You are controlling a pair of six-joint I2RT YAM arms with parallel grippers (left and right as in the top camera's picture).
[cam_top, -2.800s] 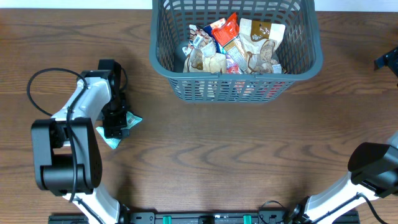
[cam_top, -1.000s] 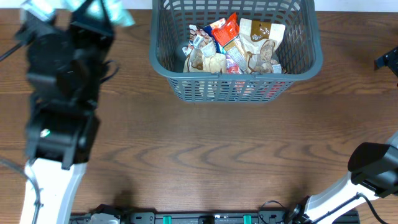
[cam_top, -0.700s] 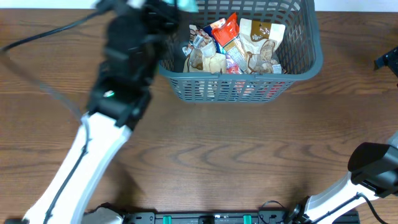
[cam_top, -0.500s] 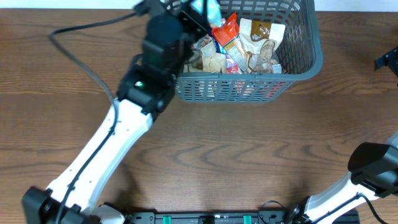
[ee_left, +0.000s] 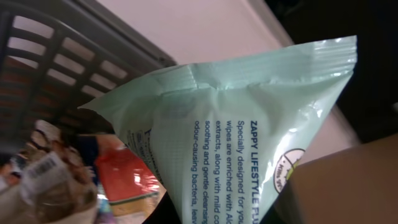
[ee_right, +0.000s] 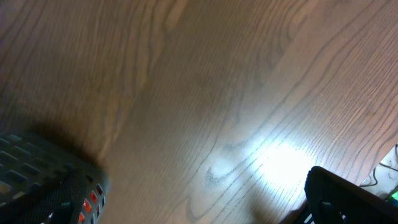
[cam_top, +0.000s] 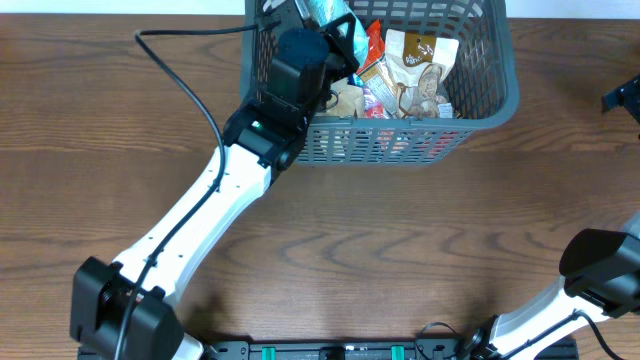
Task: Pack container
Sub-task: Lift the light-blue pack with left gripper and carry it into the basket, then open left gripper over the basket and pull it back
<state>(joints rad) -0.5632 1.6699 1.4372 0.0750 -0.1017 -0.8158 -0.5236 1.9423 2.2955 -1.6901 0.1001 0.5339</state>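
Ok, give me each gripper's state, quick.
Left gripper: shut on the pale green wipes packet, over the basket.
Right gripper: open, nothing in it.

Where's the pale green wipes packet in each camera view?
Overhead: the wipes packet sits at the top edge, over the left half of the container.
Left wrist: the packet fills the middle and right of the picture, with the container rim at upper left.
Right wrist: the packet is not in it.
Shared landmark: the container, whose corner shows at the right wrist view's lower left.
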